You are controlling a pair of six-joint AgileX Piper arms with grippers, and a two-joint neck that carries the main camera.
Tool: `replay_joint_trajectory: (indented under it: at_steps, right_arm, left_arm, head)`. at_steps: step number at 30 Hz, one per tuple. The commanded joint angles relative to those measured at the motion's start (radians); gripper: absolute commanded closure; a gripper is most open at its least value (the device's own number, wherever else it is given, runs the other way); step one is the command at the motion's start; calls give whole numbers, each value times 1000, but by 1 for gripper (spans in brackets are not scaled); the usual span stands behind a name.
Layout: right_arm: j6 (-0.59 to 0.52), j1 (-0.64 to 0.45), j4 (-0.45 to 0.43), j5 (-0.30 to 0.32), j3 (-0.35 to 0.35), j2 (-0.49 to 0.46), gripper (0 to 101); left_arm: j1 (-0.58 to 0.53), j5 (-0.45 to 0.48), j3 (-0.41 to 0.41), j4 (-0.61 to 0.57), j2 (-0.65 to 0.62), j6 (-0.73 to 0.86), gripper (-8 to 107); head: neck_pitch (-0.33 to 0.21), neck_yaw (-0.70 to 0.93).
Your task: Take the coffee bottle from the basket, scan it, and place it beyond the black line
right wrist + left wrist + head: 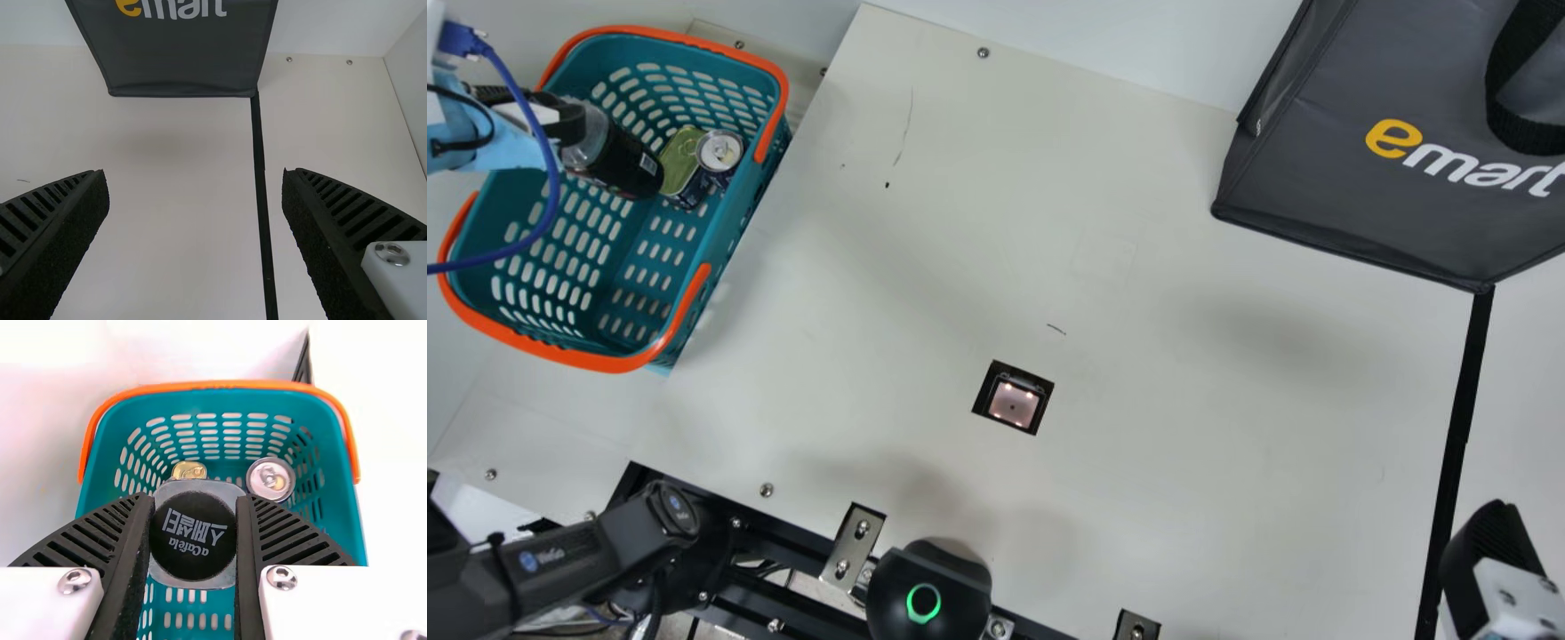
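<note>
In the main view my left gripper (560, 120) is over the teal basket (627, 258), shut on the top end of the dark coffee bottle (627, 160), which tilts down into the basket. The left wrist view shows the black cap of the coffee bottle (192, 535) squeezed between the two fingers of my left gripper (193, 540). My right gripper (1485, 551) is at the lower right by the black line (1458, 418). Seen from its wrist, the right gripper (195, 200) has its fingers wide apart, with the black line (261, 180) passing below between them. The scanner window (1013, 404) lies mid-table.
Beside the bottle in the basket are a silver-topped can (719, 151) and a green-gold can (681, 160). A dark grey bag (1369, 196) stands at the back right, its corner at the black line's far end. A round black device (929, 591) sits at the front edge.
</note>
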Motion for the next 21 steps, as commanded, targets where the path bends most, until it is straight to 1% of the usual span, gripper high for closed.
replay_joint_trajectory:
  at_steps: [1, 12, 21]
  right_arm:
    - [0, 0, 0, 0, 0, 0, 11]
    - [0, 0, 0, 0, 0, 0, 11]
    - [0, 0, 0, 0, 0, 0, 11]
  left_arm:
    - [-8, 10, -7, 5, -13, -10, 89]
    - [-80, 45, -67, 48, -68, -96, 89]
    - [-206, 30, -78, 107, -121, -203, 89]
  head:
    - [-26, 2]
    - [-26, 2]
    - [-26, 2]
